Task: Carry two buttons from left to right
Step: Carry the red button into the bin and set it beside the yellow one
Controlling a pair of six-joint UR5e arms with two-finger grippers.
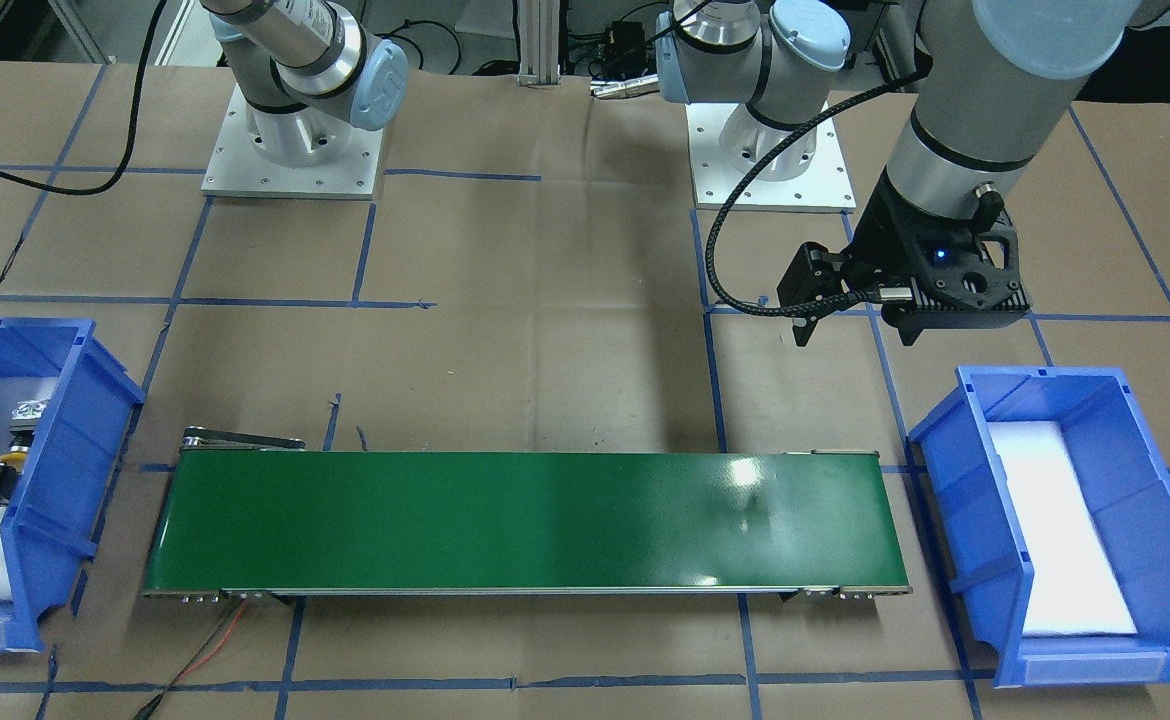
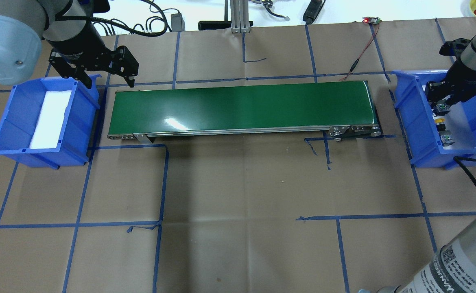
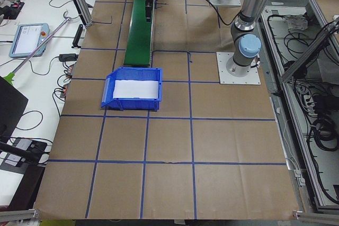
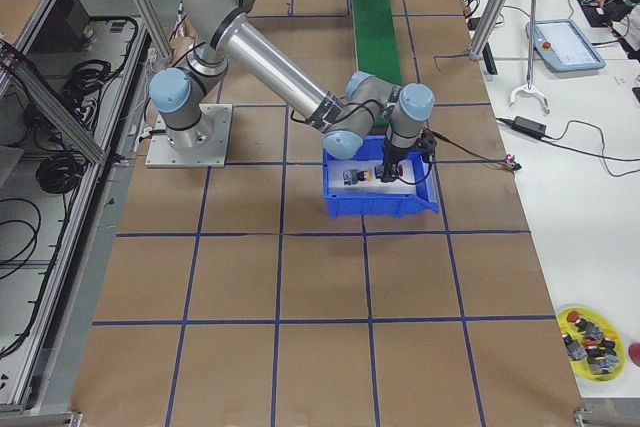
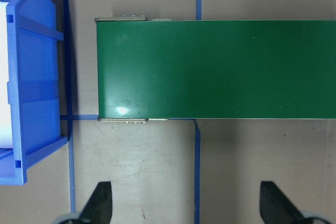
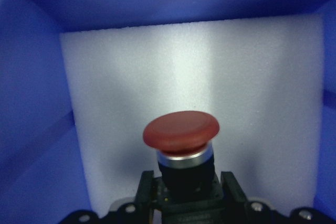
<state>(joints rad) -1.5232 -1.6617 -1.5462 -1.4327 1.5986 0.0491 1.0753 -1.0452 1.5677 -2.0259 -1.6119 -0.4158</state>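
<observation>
The green belt [image 1: 525, 520] runs across the middle of the front view, with a blue bin at each end. The bin at lower right [image 1: 955, 470] holds only a white foam pad [image 1: 1065, 530]. The other bin [image 1: 55, 470] sits at the far left edge, and both buttons are in it. So I judge I'm on the last placement, with both buttons carried across.

My right arm reaches down into that left-edge bin. There my right gripper [image 6: 184, 187] is clamped on the black body of the red button [image 6: 181, 132], its cap just past my fingers. The yellow button [image 1: 13, 458] lies just beside it.

My left gripper [image 5: 186, 203] hangs over the table near the belt's other end, fingers wide apart and holding nothing.

Next I should let go of the button here, then lift clear of the bin wall.
</observation>
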